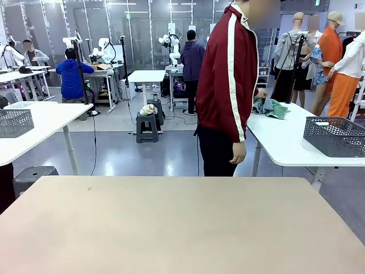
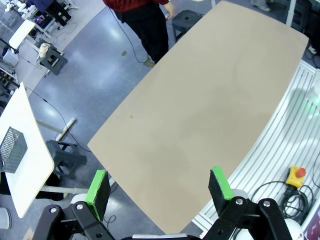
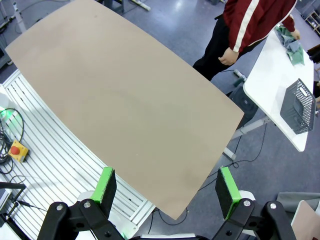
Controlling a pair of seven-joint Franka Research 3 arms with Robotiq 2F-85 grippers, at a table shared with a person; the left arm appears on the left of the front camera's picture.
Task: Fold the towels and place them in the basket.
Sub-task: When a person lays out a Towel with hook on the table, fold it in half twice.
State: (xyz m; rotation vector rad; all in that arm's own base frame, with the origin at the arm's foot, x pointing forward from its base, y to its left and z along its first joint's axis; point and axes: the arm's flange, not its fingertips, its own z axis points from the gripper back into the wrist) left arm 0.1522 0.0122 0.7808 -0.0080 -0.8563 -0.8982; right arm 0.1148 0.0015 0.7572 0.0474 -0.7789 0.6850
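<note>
Waiting for cloth | left gripper [image 2: 159, 184], right gripper [image 3: 166, 184] hung wide, empty over beige table [image 1: 171, 228] | towels [image 1: 272, 107] lay beyond it, under person's hand [image 1: 261, 94].

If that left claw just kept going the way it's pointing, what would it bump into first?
Probably the tan table. The open left gripper points down at it and nothing lies between, though depth is hard to judge.

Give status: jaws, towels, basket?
Left gripper, right gripper: jaws open, empty. Towels heaped on white side table, person's hand at them. Basket on same table.
</note>
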